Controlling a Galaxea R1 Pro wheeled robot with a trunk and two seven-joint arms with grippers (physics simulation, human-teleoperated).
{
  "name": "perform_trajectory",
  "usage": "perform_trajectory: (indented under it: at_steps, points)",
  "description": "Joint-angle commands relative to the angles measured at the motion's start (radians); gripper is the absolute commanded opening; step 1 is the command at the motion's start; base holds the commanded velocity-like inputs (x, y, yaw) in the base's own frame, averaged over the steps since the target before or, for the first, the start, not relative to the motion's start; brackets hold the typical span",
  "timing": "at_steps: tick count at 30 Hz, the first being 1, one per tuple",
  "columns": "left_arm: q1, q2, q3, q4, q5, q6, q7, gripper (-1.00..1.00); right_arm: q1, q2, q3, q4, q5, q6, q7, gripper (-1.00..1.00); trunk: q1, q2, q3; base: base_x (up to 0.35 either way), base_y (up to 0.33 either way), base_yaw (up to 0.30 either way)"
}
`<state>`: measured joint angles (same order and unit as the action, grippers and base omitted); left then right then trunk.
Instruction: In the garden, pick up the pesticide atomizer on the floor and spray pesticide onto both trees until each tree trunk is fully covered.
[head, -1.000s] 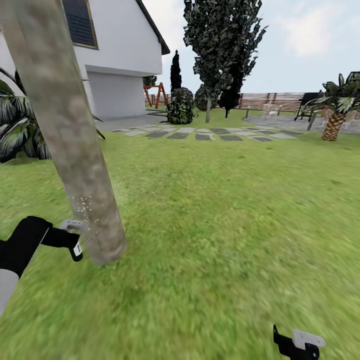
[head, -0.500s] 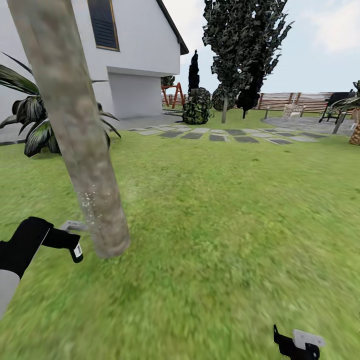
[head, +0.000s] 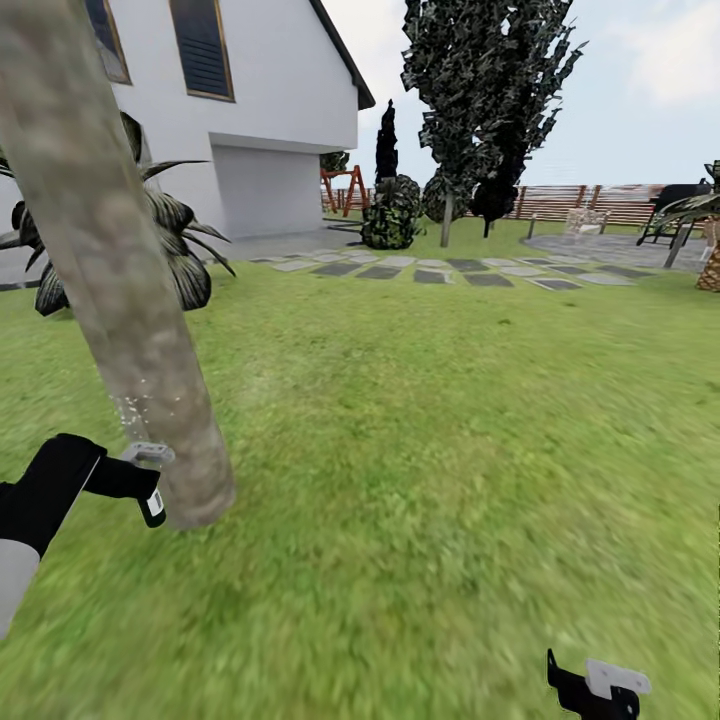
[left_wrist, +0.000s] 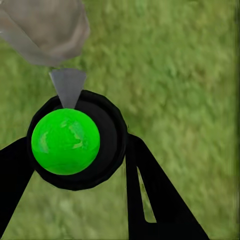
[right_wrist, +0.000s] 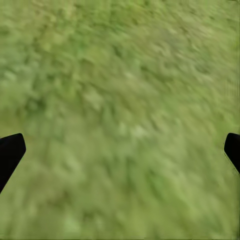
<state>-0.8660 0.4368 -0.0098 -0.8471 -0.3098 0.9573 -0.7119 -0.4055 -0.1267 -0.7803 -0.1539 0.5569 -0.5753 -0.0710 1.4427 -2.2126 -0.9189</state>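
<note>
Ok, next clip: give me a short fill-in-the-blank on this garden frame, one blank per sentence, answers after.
1. The pesticide atomizer is gripped by the robot's ____ gripper.
2. White spray specks show on the bark of the near tree ____.
3. The right gripper hangs with its fingers apart over bare ____.
4. In the left wrist view, the ball on top of the bottle is coloured ____.

Missing words: left; trunk; grass; green
</note>
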Motion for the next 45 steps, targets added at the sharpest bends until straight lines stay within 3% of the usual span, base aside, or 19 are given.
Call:
perform_trajectory:
  at_steps: [1, 6, 8, 9, 16, 25, 37, 45]
  points:
    - [-0.001, 0.0, -0.001, -0.001, -0.009, 0.002, -0.009, -1.0, -0.001, 0.0, -0.003, 0.002, 0.011, -0.003, -0.007, 1.0, 0.0, 0.0, -0.001, 0.162, -0.26, 0.0]
    - [-0.002, 0.002, 0.0, -0.001, -0.01, 0.001, -0.004, -1.0, -0.001, 0.0, -0.002, 0.002, 0.011, -0.003, -0.007, 1.0, 0.0, 0.0, -0.001, 0.162, -0.26, 0.045]
    - [-0.001, 0.004, 0.002, -0.001, -0.011, 0.001, 0.019, -1.0, -0.001, 0.0, -0.002, 0.003, 0.011, -0.003, -0.007, 1.0, 0.0, 0.0, -0.001, 0.162, -0.26, 0.22]
    - [0.001, 0.006, 0.006, 0.001, -0.011, 0.002, 0.059, -1.0, -0.001, 0.0, -0.002, 0.003, 0.011, -0.003, -0.007, 1.0, 0.0, 0.0, -0.001, 0.162, -0.26, 0.267]
    - [0.007, 0.008, 0.083, 0.007, -0.011, 0.003, 0.097, -1.0, -0.001, 0.001, -0.002, 0.003, 0.011, -0.003, -0.007, 1.0, 0.0, 0.0, -0.001, 0.171, -0.251, 0.276]
    - [0.007, 0.007, 0.086, 0.015, -0.011, 0.004, 0.114, -1.0, -0.001, 0.0, -0.002, 0.002, 0.011, -0.003, -0.007, 1.0, 0.0, 0.0, -0.001, 0.264, -0.124, 0.152]
    - [0.012, 0.004, 0.082, 0.018, -0.009, 0.004, 0.132, -1.0, -0.001, 0.0, -0.002, 0.002, 0.011, -0.003, -0.007, 1.0, 0.0, 0.0, -0.001, 0.019, -0.002, 0.21]
    - [0.019, 0.002, 0.08, 0.018, -0.009, 0.004, 0.132, -1.0, -0.001, 0.0, -0.002, 0.003, 0.011, -0.003, -0.007, 1.0, 0.0, 0.0, -0.001, 0.204, -0.138, 0.031]
